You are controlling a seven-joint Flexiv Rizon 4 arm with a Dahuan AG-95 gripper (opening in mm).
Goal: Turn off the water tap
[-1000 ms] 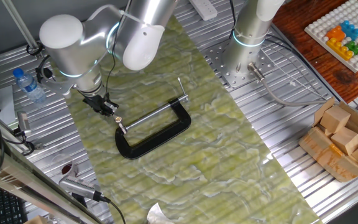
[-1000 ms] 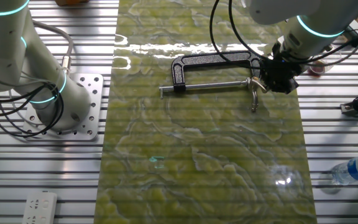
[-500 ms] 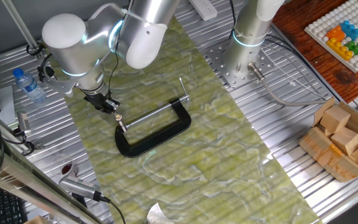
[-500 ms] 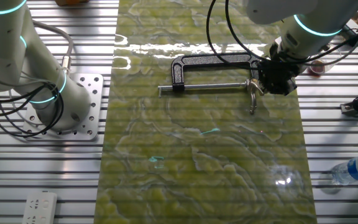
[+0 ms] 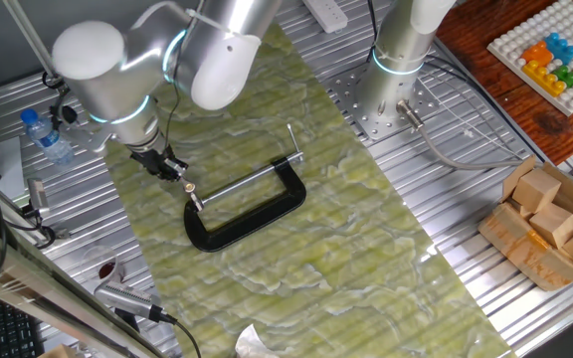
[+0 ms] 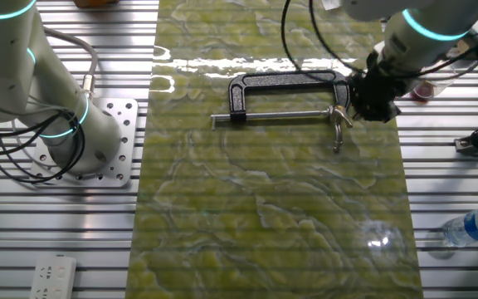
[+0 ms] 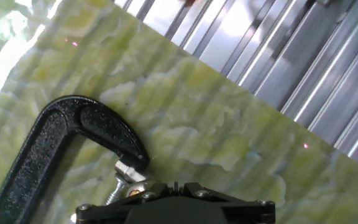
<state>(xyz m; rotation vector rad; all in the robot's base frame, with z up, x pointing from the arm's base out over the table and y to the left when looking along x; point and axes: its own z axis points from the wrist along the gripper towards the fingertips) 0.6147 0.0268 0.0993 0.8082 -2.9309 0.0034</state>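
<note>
Raised slightly at the water tap (image 5: 242, 207) handle: gripper (image 5: 174, 172), finger state indiscernible; turning seemingly unfinished.

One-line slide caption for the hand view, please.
Hand view: the gripper hangs over the black C-clamp at its screw end, on the green marbled mat.
</note>
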